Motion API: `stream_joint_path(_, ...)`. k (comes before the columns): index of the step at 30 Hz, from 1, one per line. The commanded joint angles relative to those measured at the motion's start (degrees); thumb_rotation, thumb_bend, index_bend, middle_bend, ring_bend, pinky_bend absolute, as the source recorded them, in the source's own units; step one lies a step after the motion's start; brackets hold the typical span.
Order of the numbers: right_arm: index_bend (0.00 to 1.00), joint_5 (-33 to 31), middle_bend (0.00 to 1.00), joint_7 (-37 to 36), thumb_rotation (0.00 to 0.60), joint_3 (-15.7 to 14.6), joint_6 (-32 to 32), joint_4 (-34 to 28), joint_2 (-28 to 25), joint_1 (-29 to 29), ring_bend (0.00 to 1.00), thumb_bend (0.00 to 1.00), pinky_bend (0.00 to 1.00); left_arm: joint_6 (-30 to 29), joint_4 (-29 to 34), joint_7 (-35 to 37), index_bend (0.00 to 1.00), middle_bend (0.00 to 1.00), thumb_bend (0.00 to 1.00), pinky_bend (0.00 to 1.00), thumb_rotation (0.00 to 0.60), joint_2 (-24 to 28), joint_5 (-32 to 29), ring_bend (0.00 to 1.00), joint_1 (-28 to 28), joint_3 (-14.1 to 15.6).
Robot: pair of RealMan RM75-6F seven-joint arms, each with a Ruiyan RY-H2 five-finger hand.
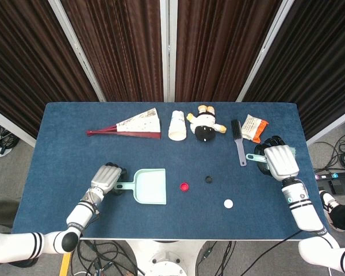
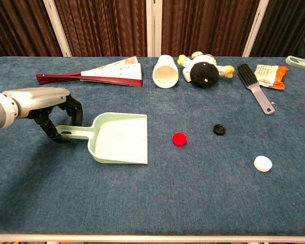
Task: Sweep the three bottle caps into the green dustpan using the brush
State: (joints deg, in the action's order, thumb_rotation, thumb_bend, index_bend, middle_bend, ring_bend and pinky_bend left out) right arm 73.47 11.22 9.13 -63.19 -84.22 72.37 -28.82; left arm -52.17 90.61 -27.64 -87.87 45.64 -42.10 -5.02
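Note:
The green dustpan lies flat at the table's left-centre, its handle pointing left. My left hand arches over the handle end with its fingers down on both sides, and no firm grip shows. To the dustpan's right lie a red cap, a black cap and a white cap. A grey-handled brush lies untouched at the back right. Just right of the brush, my right hand hovers holding a green-handled brush, and only its edge shows in the chest view.
Along the back edge lie a folded paper fan, a white cup on its side, a plush doll and a snack packet. Blue cloth covers the table.

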Motion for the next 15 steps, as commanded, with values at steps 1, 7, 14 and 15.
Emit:
stream_joint_path(1,0.66,0.0,0.6,-0.18,0.6,-0.09,0.02,0.18,-0.04,0.09,0.25,0.45,0.18,-0.36,-0.12,0.08,0.48,0.44,0.24,0.2,0.6,-0.14,0.27,0.28,0.02,0.19)
stream_joint_path(7,0.66,0.14,0.6,-0.36,0.6,-0.35,0.02,0.16,-0.18,0.26,0.25,0.45,0.18,-0.75,-0.72,0.49,0.49,0.45,0.24,0.2,0.6,-0.65,0.36,0.28,-0.02,0.35)
stream_joint_path(14,0.66,0.21,0.6,-0.78,0.6,-0.53,0.03,0.03,-0.07,0.42,0.25,0.45,0.18,-0.63,-2.09,1.36,0.51,0.48,0.28,0.25,0.6,-1.69,1.39,0.31,-0.12,0.39)
stream_joint_path(15,0.66,0.23,0.6,-0.82,0.6,-0.57,0.04,0.02,-0.06,0.44,0.25,0.45,0.18,-0.61,-2.23,1.57,0.52,0.49,0.29,0.25,0.6,-1.79,1.57,0.31,-0.11,0.35)
